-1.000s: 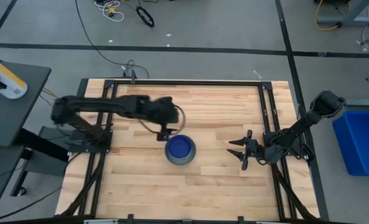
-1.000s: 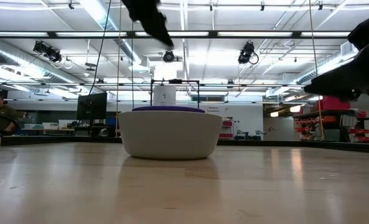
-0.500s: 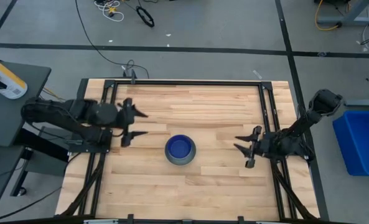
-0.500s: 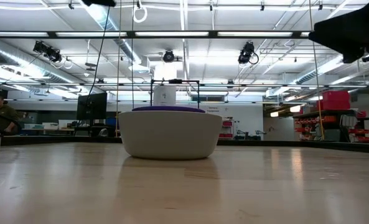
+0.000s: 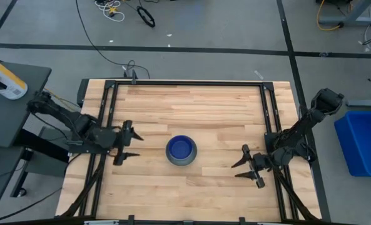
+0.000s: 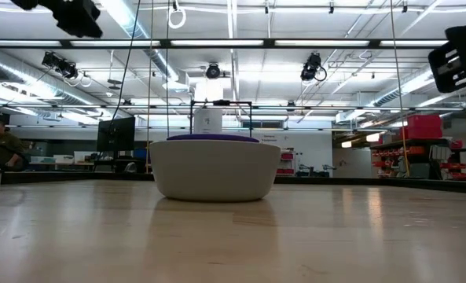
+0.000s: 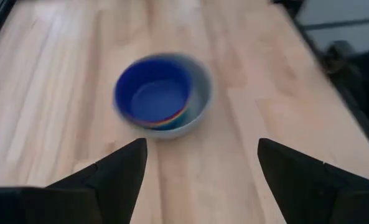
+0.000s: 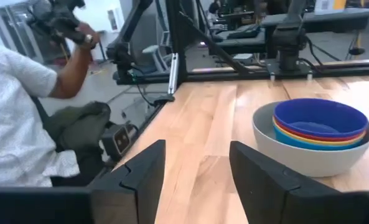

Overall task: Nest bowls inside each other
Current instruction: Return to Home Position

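Observation:
The bowls (image 5: 181, 150) stand nested in one stack at the table's middle, resting on the pale grey bowl's base. In the right wrist view the stack (image 8: 315, 138) shows the dark blue bowl on top, with red, yellow and light blue rims below it inside the grey one. My left gripper (image 5: 134, 145) is open, left of the stack and clear of it; its wrist view looks past the open gripper (image 7: 200, 165) at the stack (image 7: 162, 99). My right gripper (image 5: 236, 170) is open, right of the stack and nearer the front edge, holding nothing.
Bare wooden tabletop (image 5: 191, 103) lies all around the stack, framed by black rails (image 5: 107, 100). A person (image 8: 22, 118) stands beyond the table's near edge. A blue bin (image 5: 363, 140) sits off the table's right side.
My left gripper has drawn away from just above the stack toward the table's left edge, then a little toward the near edge, staying open. My right gripper has moved toward the near edge and turned. The stack has not moved.

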`<state>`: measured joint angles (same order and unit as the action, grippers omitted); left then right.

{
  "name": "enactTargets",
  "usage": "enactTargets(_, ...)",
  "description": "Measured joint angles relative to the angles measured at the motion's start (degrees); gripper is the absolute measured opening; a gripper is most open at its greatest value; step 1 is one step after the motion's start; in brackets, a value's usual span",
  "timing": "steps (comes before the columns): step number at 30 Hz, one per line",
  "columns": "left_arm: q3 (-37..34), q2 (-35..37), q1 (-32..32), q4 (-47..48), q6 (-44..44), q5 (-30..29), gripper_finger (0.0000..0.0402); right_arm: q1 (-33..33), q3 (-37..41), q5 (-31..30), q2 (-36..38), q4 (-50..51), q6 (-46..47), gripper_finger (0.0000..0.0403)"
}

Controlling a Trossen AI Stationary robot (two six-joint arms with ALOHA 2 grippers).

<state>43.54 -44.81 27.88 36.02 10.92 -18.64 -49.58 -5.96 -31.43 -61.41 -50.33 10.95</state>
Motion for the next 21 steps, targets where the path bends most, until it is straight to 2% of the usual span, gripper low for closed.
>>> enactTargets(5, -0.8, 1.5, 4.5, -6.4, -7.5, 3.7, 0.0316, 0.0, 0.0, 0.1, 0.0, -4.8, -4.7, 0.0200)
enactTargets(8, -0.7, 2.9, 6.1, -8.2, -8.6, 8.1, 0.0315, 0.0, 0.0, 0.0, 0.0, -7.1, -6.9, 0.0204)
enactTargets(10, -0.7, 3.5, 6.5, -9.8, -8.5, 8.2, 0.0309, 0.0, 0.0, 0.0, 0.0, -7.6, -7.5, 0.0207)
enactTargets(12, -0.7, 4.0, 6.2, -10.8, -8.4, 3.8, 0.0298, 0.0, 0.0, 0.0, 0.0, -7.8, -7.8, 0.0210)
enactTargets(15, -0.7, 3.9, 5.7, -13.9, -7.5, -9.7, 0.0280, 0.0, 0.0, -0.6, 0.0, -7.8, -7.9, 0.0214)
enactTargets(16, -0.7, 3.6, 5.7, -13.9, -5.7, -10.9, 0.0276, 0.0, 0.0, -1.2, 0.0, -7.8, -8.0, 0.0215)
enactTargets(17, -0.7, 3.6, 5.7, -13.7, -4.3, -9.0, 0.0273, 0.0, 0.0, -1.7, 0.0, -7.8, -8.0, 0.0217)
enactTargets(21, -0.7, 3.2, 5.8, -14.4, -4.4, 10.0, 0.0271, 0.0, 0.0, -2.0, 0.0, -7.8, -7.9, 0.0221)
